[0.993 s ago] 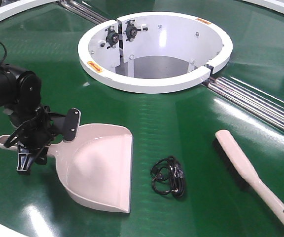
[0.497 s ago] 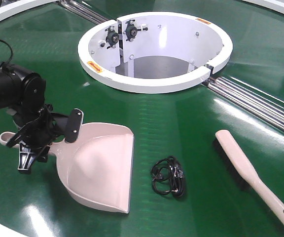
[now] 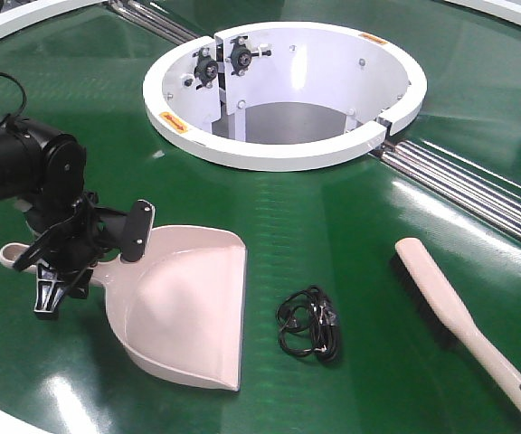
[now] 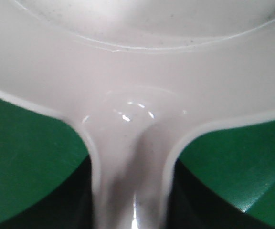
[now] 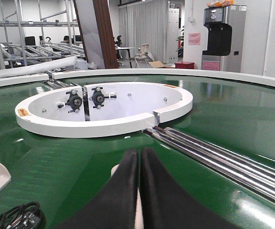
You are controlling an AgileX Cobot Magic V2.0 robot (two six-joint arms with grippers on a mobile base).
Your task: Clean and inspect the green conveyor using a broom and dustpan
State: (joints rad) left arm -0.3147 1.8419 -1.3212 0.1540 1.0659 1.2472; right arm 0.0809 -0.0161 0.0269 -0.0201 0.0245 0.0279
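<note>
green conveyor [image 3: 351,208] is the counter here; dustpan [image 3: 188,307] lies flat at left, broom [image 3: 459,321] well off to its right. left gripper [image 3: 93,264] straddles the dustpan handle, jaws seemingly closed on it; right gripper [image 5: 138,191] jaws pressed together. small cable coil [image 3: 310,324] between pan and broom.

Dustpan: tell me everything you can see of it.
The dustpan is a pale beige-pink scoop of smooth, glossy plastic with raised sides, a wide flat mouth and a long handle. It lies flat on the green conveyor, mouth to the right in the front view, handle to the left, holding nothing large. The left gripper straddles the handle near the scoop, jaws closed on it, seemingly gripping it. A black cable bundle lies apart, off its mouth.
</note>
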